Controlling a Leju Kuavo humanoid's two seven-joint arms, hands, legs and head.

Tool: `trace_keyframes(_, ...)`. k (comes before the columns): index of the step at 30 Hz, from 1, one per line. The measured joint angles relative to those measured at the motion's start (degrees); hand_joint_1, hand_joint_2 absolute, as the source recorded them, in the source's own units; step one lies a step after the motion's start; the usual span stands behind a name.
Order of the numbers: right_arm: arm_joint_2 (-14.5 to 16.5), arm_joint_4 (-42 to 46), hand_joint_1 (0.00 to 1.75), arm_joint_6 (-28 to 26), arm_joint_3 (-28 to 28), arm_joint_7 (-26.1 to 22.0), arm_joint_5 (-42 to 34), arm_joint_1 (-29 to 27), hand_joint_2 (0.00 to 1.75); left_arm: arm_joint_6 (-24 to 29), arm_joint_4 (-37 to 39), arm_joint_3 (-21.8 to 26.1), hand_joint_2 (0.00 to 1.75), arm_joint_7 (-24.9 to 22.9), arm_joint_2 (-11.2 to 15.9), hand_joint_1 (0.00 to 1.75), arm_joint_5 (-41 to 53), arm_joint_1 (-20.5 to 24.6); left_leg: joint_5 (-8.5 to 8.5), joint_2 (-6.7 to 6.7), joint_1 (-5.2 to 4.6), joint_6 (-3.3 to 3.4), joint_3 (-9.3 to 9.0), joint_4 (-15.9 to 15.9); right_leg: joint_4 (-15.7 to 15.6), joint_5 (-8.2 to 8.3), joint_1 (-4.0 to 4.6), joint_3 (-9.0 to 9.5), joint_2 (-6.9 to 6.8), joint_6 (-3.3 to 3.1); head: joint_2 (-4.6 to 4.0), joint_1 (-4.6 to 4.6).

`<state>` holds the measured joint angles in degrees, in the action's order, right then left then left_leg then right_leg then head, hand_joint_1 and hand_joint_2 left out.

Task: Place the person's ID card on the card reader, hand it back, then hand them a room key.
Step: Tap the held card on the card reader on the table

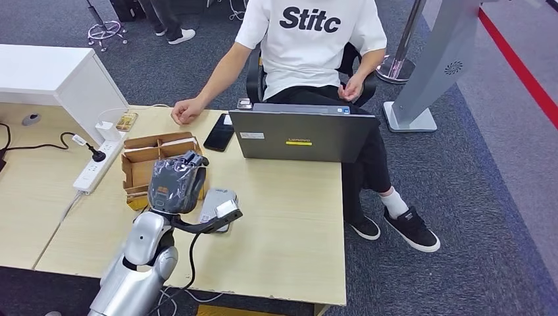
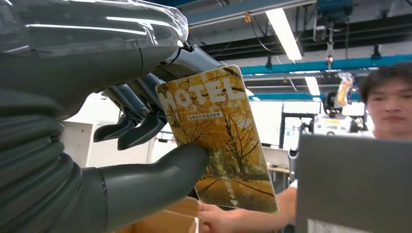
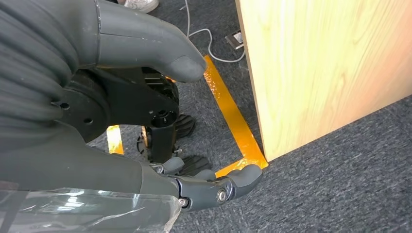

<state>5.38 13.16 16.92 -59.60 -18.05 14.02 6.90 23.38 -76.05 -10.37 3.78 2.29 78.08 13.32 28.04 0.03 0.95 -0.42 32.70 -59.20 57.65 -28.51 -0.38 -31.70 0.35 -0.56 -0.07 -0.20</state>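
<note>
While my left hand (image 2: 121, 131) pinches the room key card (image 2: 218, 141) between thumb and fingers, the card stands raised above the desk (image 1: 289, 217), facing the seated person (image 1: 309, 46).

I judge the card to be light, thin and stiff, with a glossy printed face that could slip under a weak pinch; the thumb presses on one long edge below the middle, which leaves the opposite edge free for the person to take. Its face reads "MOTEL" over a yellow autumn-tree picture; the smaller print is not legible to me. The person's shirt reads "Stitc", and the laptop (image 1: 303, 135) lid carries a yellow Lenovo badge. My right hand (image 3: 145, 145) hangs beside the desk panel, fingers apart, holding nothing.
</note>
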Motion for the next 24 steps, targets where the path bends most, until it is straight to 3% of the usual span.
trace_keyframes(9, 0.0, 0.0, 0.00, -0.3, 0.4, 0.7, 0.0, 0.0, 1.75, -2.7, 5.6, -3.0, 1.75, -1.9, -0.6, 1.75, 2.8, 0.6, 0.00, 0.00, 0.00, 0.00, 0.00, 0.0, 0.0, 0.00, 0.00, 0.00, 0.00, 0.00, 0.00, -0.01)
trace_keyframes(24, 0.1, -0.1, 0.00, -0.7, 1.2, 1.3, 0.4, 0.0, 1.75, -6.1, 13.4, -3.2, 1.75, -1.8, -0.4, 1.75, 1.7, 0.8, 0.00, 0.00, 0.00, 0.00, 0.02, 0.0, 0.0, 0.00, 0.00, 0.00, -0.01, 0.00, 0.00, -0.01)
